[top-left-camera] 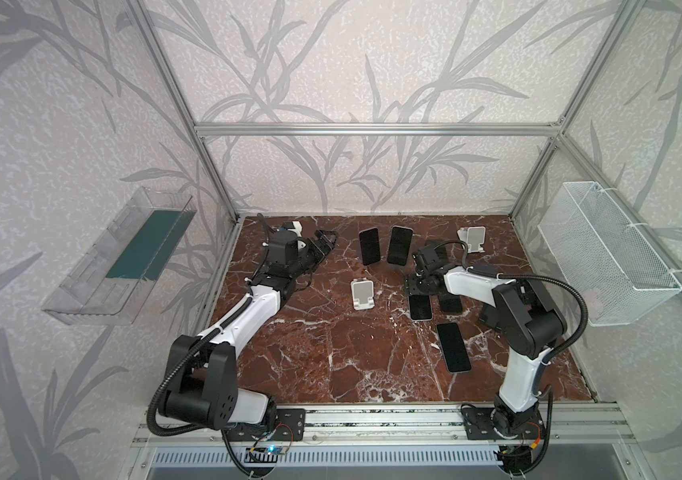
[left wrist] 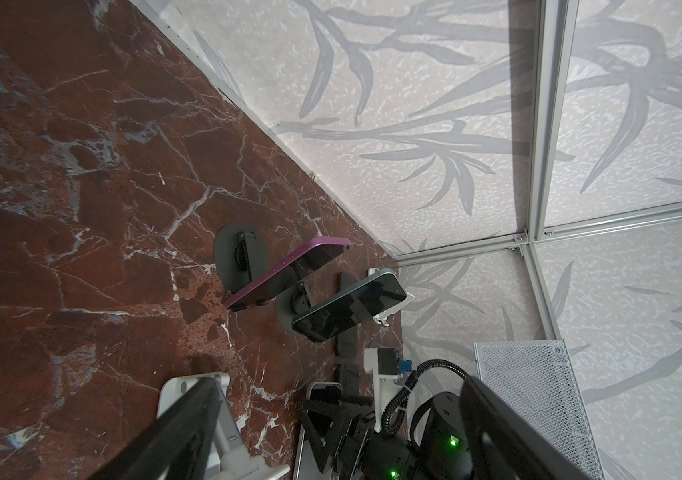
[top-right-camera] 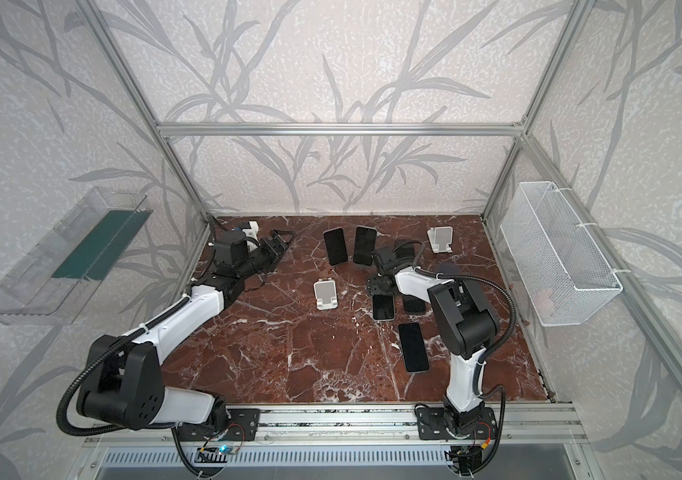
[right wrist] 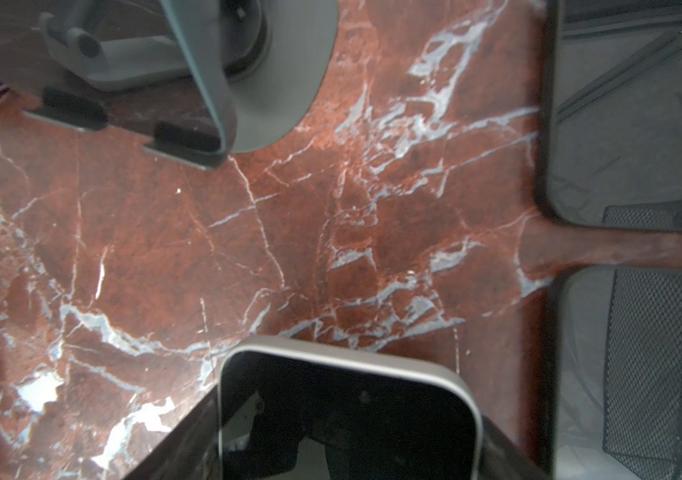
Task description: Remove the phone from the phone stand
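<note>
Well, my left fingers [top-left-camera: 326,245] stand spread with nothing between them, low over the far left of the counter [top-left-camera: 331,357]. My right fingers [top-left-camera: 417,287] are down at a silver-edged phone [right wrist: 347,419] lying flat. I cannot tell whether they pinch it or have let go.

The coming move turns on the two propped phones at the far middle. The purple-edged phone [top-left-camera: 369,246] lies at three o'clock from my left fingers, near them. The teal-edged phone [top-left-camera: 398,245] lies at eleven o'clock from my right fingers. Both lean back on dark stands [left wrist: 227,249], long axis running twelve to six. I judge my left arm better placed for the purple one, being free and close. My right arm is nearer the teal one.

I count six phones. Two are propped and four lie flat: the silver-edged one, a second flat phone [top-left-camera: 451,305], a third and a fourth. I count five stands:
- the two dark ones carrying phones
- a third dark stand [right wrist: 289,83] that looks empty
- a white stand [top-left-camera: 362,293] at the middle, bare
- a second white stand [top-left-camera: 472,239] at the far right, bare
</note>
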### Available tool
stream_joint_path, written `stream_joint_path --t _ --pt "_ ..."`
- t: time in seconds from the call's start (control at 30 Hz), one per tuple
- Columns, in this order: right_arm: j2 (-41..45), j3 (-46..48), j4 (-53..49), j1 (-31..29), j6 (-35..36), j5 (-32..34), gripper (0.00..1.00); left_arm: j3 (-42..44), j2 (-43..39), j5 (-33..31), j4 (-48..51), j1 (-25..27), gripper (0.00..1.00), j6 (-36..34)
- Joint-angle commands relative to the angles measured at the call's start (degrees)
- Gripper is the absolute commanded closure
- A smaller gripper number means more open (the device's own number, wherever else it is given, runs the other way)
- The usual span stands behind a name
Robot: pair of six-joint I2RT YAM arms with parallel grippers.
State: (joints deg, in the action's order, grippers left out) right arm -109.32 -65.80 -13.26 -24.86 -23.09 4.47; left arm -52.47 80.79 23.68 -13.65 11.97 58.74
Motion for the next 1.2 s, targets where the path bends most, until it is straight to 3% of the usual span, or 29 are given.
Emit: stream_joint_path --t 0.0,0.5,0.63,0.7,0.83,0.93,1.07,1.17 --pt "-1.4 1.5 -0.7 0.0 -2.0 1.8 0.22 -1.3 0.2 0.1 -1.1 0.3 0.09 0.2" --pt "1.3 3.4 0.9 -0.6 -2.3 3.5 0.19 -1.4 0.5 0.7 -1.3 0.3 0.1 0.5" --pt "2.9 1.7 0.1 -0.7 -1.4 0.7 0.18 -1.6 -0.3 0.8 -1.3 0.3 0.09 0.1" --pt "4.3 -0.8 -1.9 -0.7 -0.2 -1.1 0.15 -1.7 -1.7 -1.9 1.7 0.6 0.01 -2.0" --pt "8.2 -5.7 -6.9 -0.8 3.3 -2.8 0.1 -1.6 -6.8 -11.7 8.0 1.8 0.01 -8.8" --pt "14.0 -4.9 -7.2 -0.8 5.6 -4.1 0.08 -2.1 -8.7 -14.4 8.7 2.8 0.02 -13.6" --pt "24.2 4.2 -0.8 -0.9 4.0 -4.0 0.08 -3.1 -9.1 -18.4 11.1 4.8 0.06 -18.2" --pt "33.1 16.0 11.1 -2.8 1.5 -2.0 0.08 -6.2 -9.3 -26.2 16.8 10.9 0.06 -25.8"
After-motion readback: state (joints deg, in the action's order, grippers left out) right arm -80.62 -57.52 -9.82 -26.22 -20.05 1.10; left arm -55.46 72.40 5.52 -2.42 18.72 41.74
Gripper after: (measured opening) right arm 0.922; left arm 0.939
